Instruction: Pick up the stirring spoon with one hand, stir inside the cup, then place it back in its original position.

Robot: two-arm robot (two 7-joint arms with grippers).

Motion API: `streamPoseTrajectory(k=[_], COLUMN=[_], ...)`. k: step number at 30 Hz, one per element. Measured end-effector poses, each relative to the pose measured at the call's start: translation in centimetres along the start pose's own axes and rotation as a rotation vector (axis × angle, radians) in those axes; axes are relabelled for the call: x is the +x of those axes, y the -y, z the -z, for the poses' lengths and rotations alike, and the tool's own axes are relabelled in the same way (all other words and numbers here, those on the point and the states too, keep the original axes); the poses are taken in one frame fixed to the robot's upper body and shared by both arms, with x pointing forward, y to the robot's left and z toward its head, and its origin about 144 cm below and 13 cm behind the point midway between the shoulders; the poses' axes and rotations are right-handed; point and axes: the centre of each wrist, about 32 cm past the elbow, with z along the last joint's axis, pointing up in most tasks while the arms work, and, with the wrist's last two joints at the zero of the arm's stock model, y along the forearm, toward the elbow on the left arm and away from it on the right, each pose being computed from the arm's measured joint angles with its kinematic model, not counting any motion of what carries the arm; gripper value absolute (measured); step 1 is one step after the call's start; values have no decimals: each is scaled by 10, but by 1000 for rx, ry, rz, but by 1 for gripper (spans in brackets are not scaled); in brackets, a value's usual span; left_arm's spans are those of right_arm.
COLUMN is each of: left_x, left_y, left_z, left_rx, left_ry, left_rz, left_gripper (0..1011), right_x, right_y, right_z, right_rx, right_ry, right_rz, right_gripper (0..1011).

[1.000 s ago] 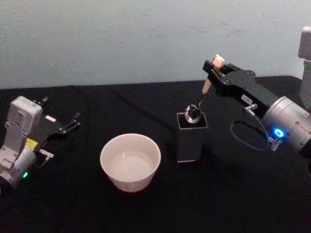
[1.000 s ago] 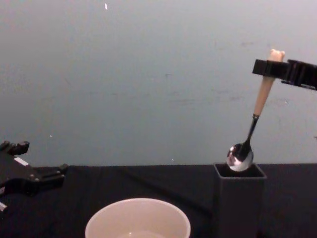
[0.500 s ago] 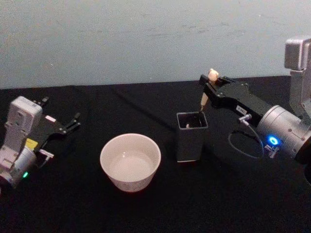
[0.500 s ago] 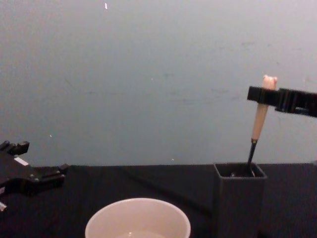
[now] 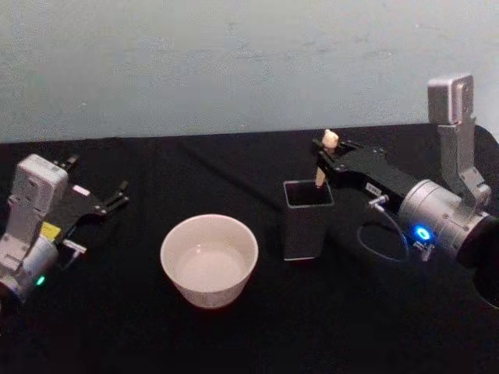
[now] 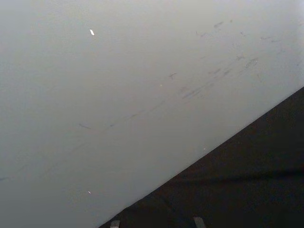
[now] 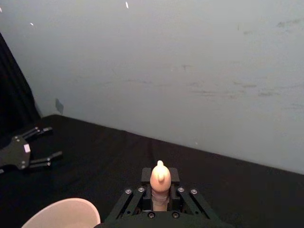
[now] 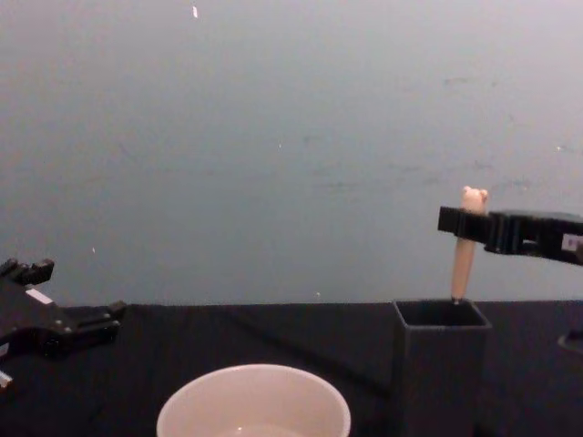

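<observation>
The stirring spoon (image 8: 468,241) stands nearly upright in the dark grey square holder (image 5: 306,220), its original position; just the beige handle and bear head show above the rim (image 8: 441,314). My right gripper (image 5: 323,153) is shut on the upper handle, below the bear head (image 7: 160,176). The cream-white cup (image 5: 209,259) sits to the holder's left, with a pale liquid inside. My left gripper (image 5: 117,195) rests parked and open at the table's far left, also seen in the chest view (image 8: 77,320).
A black cloth (image 5: 257,335) covers the table, ending at a pale blue-grey wall (image 5: 234,62) behind. The right arm's body (image 5: 437,214) with a blue light and a looped cable (image 5: 378,234) lies right of the holder.
The right gripper has come down with the spoon. The metal bowl, first at the holder's rim, has sunk inside; just the handle sticks out. The left arm has not moved.
</observation>
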Motion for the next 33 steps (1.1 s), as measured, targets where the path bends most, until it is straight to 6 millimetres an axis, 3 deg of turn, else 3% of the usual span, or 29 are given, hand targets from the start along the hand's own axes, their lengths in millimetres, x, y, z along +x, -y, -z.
streamPoseTrajectory(k=[33], left_x=[0], left_y=[0], left_z=[0], left_rx=[0], left_ry=[0], left_rz=[0], left_gripper=[1001], right_x=[2], right_y=[-6], right_z=[16], right_rx=[-92], right_ry=[-15], right_rz=[13], right_gripper=[214])
